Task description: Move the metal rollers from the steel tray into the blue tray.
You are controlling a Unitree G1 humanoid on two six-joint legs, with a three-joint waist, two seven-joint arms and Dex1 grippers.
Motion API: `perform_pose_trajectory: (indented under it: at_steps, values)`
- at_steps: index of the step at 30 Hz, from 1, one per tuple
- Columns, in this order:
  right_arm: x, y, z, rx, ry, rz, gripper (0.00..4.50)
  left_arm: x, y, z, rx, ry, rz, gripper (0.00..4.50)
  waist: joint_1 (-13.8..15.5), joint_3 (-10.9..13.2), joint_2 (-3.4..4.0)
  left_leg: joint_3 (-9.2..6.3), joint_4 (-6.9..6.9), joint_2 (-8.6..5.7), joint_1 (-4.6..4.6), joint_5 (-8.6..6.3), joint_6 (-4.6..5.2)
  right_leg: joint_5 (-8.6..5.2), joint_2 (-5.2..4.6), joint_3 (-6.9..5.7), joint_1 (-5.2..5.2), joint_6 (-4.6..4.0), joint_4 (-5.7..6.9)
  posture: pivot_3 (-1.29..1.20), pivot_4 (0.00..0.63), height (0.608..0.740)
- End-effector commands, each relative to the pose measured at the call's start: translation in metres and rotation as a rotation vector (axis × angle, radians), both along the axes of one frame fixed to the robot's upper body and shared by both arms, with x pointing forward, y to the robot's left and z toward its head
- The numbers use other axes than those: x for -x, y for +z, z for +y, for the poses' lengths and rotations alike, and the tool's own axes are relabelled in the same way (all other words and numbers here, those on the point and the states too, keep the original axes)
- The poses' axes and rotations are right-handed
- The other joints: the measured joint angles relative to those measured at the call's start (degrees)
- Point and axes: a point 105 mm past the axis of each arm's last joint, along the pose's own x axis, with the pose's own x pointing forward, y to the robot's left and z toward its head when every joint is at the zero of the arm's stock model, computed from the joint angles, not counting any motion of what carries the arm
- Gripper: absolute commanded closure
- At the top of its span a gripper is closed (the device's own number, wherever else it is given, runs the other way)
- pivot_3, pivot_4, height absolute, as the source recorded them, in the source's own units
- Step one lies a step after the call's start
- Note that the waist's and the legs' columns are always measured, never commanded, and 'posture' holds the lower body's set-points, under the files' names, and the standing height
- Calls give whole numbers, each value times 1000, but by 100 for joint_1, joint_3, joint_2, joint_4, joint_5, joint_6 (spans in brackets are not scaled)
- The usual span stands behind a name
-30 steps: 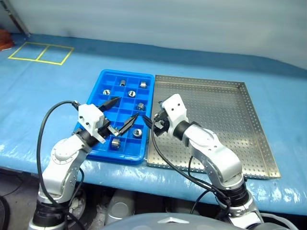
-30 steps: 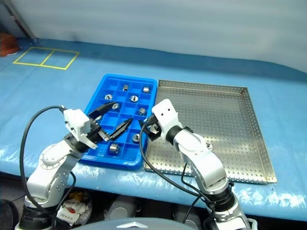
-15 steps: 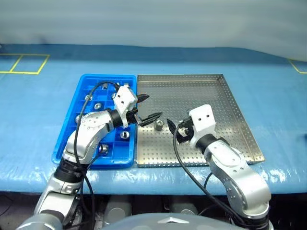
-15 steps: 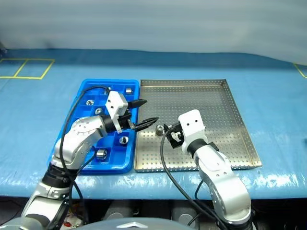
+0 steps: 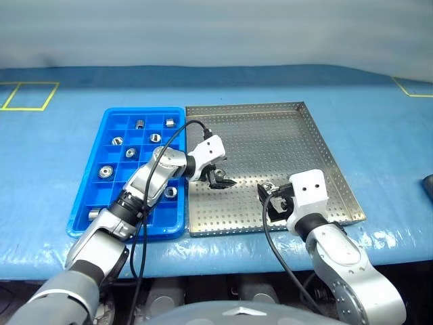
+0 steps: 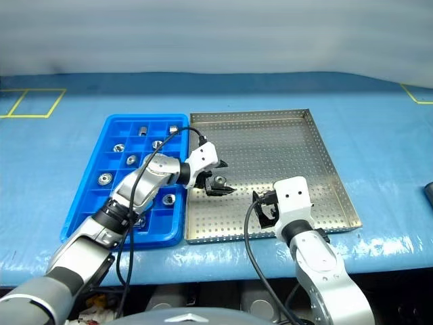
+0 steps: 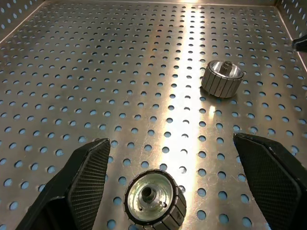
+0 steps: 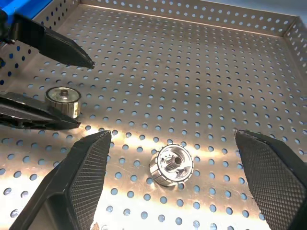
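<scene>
**Two rollers left on the steel tray, both grippers spread wide**

We see the steel tray (image 5: 318, 145) at the centre of the head views, its long edge touching the blue tray (image 5: 84, 203) to its left, both on a blue-covered table (image 5: 61, 264).

Our left gripper (image 6: 215, 181) reaches in from the lower left, across the blue tray's right edge, onto the left part of the steel tray. Its jaws stand wide apart with one roller (image 7: 154, 197) sitting on the perforated floor between the fingers (image 7: 88, 175); in the left wrist view neither finger touches it. Our right gripper (image 8: 180, 167) hangs over the lower middle of the steel tray, jaws also wide, with the second roller (image 8: 171, 165) lying tilted on the floor between its fingers (image 8: 268, 167), untouched. In the left wrist view this second roller shows at upper right, well apart from the first.

In the blue tray, we count several rollers (image 5: 105, 171) already resting in separate compartments, mostly toward the top and left of the grid; one lies near the tray's lower left corner.

A yellow taped outline (image 5: 27, 95) marks the table at the upper left of the frame.
</scene>
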Motion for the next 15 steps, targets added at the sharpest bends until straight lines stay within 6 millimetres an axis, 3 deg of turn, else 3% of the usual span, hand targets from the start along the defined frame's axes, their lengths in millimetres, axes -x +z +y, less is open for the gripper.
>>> perform_pose_trajectory:
  at_steps: [1,4,7,13,15]
  values:
    - [3,14,-1,-11,-29,-77,159,-13,4,0,-58,18,-42,0,-19,0,0,1,0,0,-1,0,0,1,0,2,-1,1,0,-127,150,740]
    - [4,13,-3,-19,-47,-81,159,-17,-1,6,-107,27,-35,0,-57,0,0,0,-2,0,-1,-1,1,1,0,2,-2,1,0,-130,150,740]
    - [5,13,-3,-24,-54,-85,118,-14,-7,12,-165,-9,-12,615,-110,0,-1,1,-2,1,-1,-1,1,1,0,4,-2,1,0,-131,150,740]
    - [4,14,1,-34,-43,-88,118,-5,-8,14,-192,-83,21,2646,-155,-1,-1,4,0,5,2,-1,1,1,1,8,-3,2,7,-117,150,740]
    - [4,15,2,-35,-38,-87,118,-5,-4,11,-174,-84,18,2749,-153,-1,-1,4,0,5,3,-1,1,1,1,7,-2,1,9,-117,150,740]
